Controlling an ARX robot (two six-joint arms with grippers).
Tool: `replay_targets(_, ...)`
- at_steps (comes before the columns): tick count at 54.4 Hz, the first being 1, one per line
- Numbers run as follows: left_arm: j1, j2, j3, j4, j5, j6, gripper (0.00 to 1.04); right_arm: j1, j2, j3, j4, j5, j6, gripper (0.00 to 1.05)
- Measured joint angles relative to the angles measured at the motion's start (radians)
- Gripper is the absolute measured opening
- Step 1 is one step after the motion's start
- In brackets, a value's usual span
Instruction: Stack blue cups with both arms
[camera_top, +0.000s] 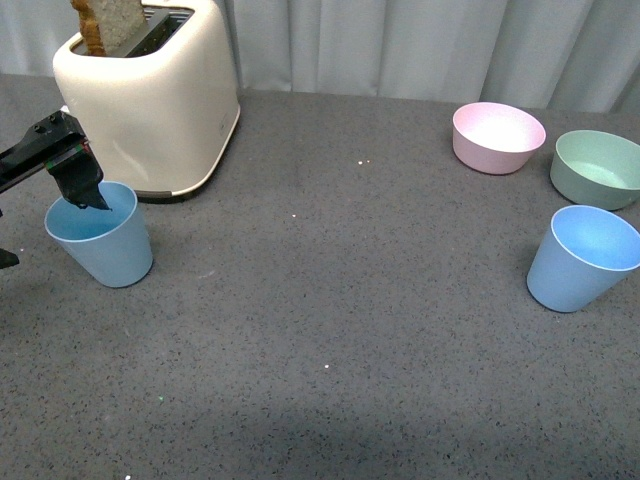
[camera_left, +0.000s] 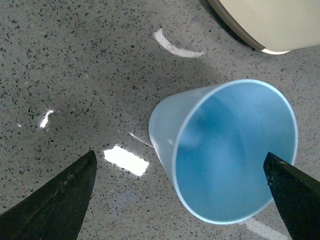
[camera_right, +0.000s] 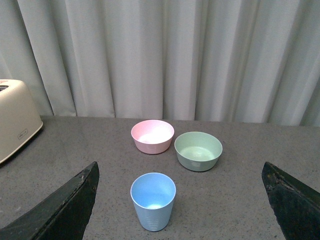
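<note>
Two light blue cups stand upright on the grey table. One blue cup (camera_top: 100, 240) is at the left, in front of the toaster. My left gripper (camera_top: 55, 232) is open around its rim, one finger over the far edge. In the left wrist view this cup (camera_left: 225, 150) sits between the spread fingers of the left gripper (camera_left: 180, 157), shifted toward one of them. The other blue cup (camera_top: 585, 258) stands at the right. The right gripper (camera_right: 180, 167) is open and well back from that cup (camera_right: 153, 200), which lies ahead between its fingers. The front view does not show the right arm.
A cream toaster (camera_top: 150, 90) with a bread slice (camera_top: 108, 25) stands just behind the left cup. A pink bowl (camera_top: 498, 137) and a green bowl (camera_top: 598, 168) sit behind the right cup. A grey curtain closes off the back.
</note>
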Motion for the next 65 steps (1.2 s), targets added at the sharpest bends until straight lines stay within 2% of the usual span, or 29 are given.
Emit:
replay_targets(5, 0.005, 0.044, 0.018, -0.011, -0.009, 0.001, 0.96, 0.000, 0.000, 0.000, 0.000, 0.000, 0.000, 0.95)
replay_targets(20, 0.006, 0.081, 0.040, -0.031, -0.026, -0.001, 0.39, 0.000, 0.000, 0.000, 0.000, 0.000, 0.000, 0.95)
replay_targets(26, 0.006, 0.081, 0.042, -0.034, -0.016, -0.007, 0.24, 0.000, 0.000, 0.000, 0.000, 0.000, 0.000, 0.95)
replay_targets(32, -0.005, 0.079, 0.042, -0.048, -0.011, -0.019, 0.03, 0.000, 0.000, 0.000, 0.000, 0.000, 0.000, 0.95)
replay_targets(38, -0.047, 0.065, 0.045, -0.056, -0.013, -0.030, 0.04, 0.000, 0.000, 0.000, 0.000, 0.000, 0.000, 0.95)
replay_targets(49, -0.180, 0.072, 0.108, -0.093, -0.029, -0.042, 0.04, 0.000, 0.000, 0.000, 0.000, 0.000, 0.000, 0.95)
replay_targets(56, -0.294, 0.122, 0.185, -0.113, -0.044, -0.060, 0.04, 0.000, 0.000, 0.000, 0.000, 0.000, 0.000, 0.95)
replay_targets(65, -0.372, 0.192, 0.249, -0.145, -0.051, -0.073, 0.04, 0.000, 0.000, 0.000, 0.000, 0.000, 0.000, 0.95)
